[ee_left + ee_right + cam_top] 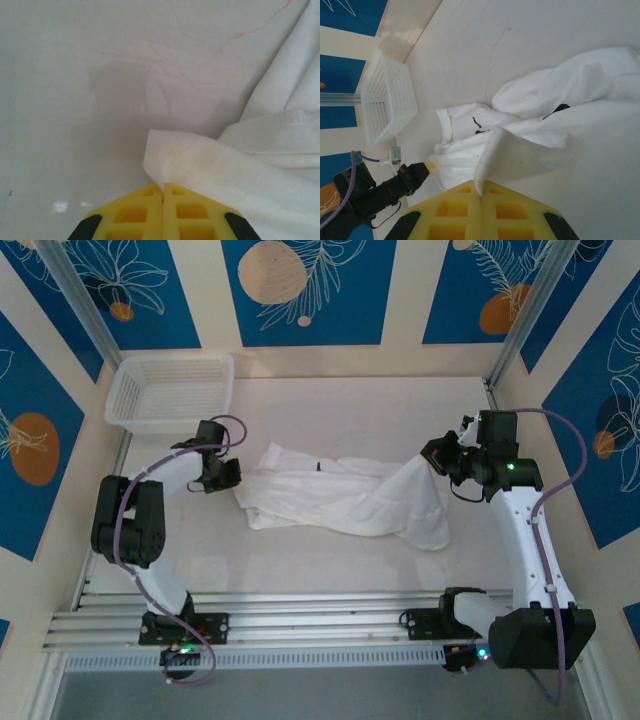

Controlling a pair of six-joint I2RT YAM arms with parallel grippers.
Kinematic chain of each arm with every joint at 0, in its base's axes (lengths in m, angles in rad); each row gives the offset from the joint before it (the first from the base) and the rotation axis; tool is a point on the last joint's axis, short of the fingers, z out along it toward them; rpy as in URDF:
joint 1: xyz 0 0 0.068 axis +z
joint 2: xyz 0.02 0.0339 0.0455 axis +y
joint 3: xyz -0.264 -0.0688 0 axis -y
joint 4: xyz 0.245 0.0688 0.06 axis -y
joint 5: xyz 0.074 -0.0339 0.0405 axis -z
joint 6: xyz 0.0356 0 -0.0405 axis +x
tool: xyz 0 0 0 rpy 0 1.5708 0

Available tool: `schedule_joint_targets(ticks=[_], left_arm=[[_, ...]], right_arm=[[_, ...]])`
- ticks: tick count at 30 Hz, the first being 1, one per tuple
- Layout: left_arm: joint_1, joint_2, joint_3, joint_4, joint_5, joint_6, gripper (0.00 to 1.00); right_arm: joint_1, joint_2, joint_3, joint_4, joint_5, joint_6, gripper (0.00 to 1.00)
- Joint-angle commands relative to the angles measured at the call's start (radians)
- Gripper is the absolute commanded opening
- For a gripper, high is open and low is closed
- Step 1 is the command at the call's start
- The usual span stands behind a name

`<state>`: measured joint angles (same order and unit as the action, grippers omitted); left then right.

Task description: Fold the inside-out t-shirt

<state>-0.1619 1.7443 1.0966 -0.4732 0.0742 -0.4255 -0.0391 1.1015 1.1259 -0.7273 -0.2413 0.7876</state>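
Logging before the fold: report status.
Both shut on t-shirt: left gripper, right gripper. Cloth bunched, twisted between them. Nothing blocking; mesh basket far-left, apart.

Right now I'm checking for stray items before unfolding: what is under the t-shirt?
Bare white table shows all around the t-shirt, right up to the corner that the left end effector pinches. Whatever lies under the bunched middle is covered by cloth.
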Motion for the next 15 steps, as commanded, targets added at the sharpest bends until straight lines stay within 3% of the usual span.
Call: schedule_joint_targets(ticks=[1,7,12,15], left_arm=[[0.013,-0.023,0.007,-0.003,0.035,-0.023,0.0],[0.041,-0.197,0.122,-0.034,0.164,-0.088,0.0],[0.116,-0.337,0.558,-0.105,0.197,-0.113,0.0],[0.189,-0.334,0.812,-0.155,0.197,-0.162,0.0]], right_arm=[[0.009,-0.017,0.036,-0.013,0.003,-0.002,0.0],[0.006,-0.013,0.16,0.03,-0.024,0.091,0.0],[-0.121,0.074,0.639,0.096,-0.015,0.203,0.0],[-0.214,0.107,0.808,0.184,0.031,0.285,0.0]])
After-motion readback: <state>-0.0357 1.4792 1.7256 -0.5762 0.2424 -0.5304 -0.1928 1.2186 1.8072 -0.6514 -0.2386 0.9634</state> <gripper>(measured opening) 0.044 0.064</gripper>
